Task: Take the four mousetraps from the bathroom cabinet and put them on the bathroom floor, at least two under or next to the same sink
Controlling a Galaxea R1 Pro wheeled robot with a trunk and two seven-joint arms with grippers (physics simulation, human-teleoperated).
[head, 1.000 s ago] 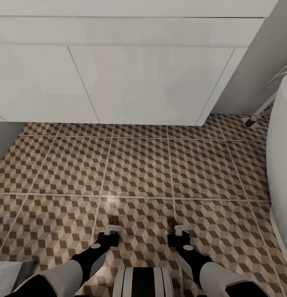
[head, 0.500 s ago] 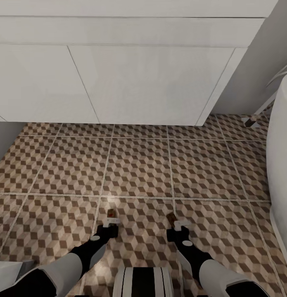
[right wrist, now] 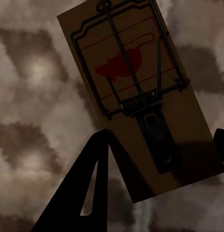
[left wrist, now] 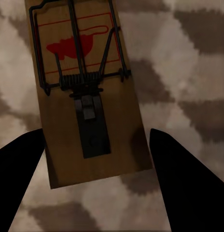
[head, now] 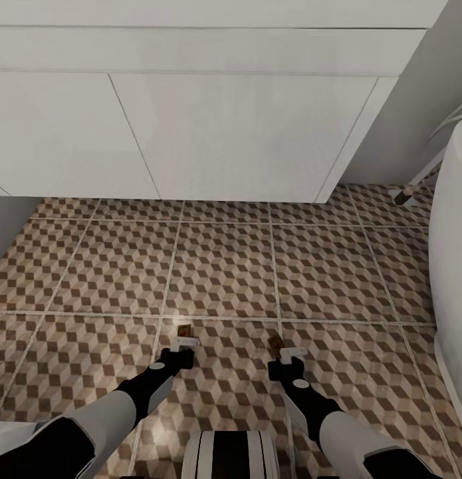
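Fingers were spread on both my grippers, each holding a mousetrap by the board's edges as far as the wrist views showed. Biggest thing ahead was the white flat-fronted unit (head: 211, 133), standing along the far edge of the bathroom floor (head: 224, 273), with a white rounded fixture (head: 453, 279) curving in at my right. The cube-patterned tiles ran from the unit back to my arms. My left gripper (head: 185, 342) pointed forward low over the tiles, and the left mousetrap (head: 185, 330) stuck out past its tips; up close, that mousetrap (left wrist: 83, 92) lay between my two dark fingers (left wrist: 20, 169), the left one against its edge. My right gripper (head: 294, 352) sat parallel, well apart from the left, with the right mousetrap (head: 276, 343) angled just ahead; in close, it (right wrist: 141, 96) lay tilted, one finger (right wrist: 85, 193) beside its near corner.
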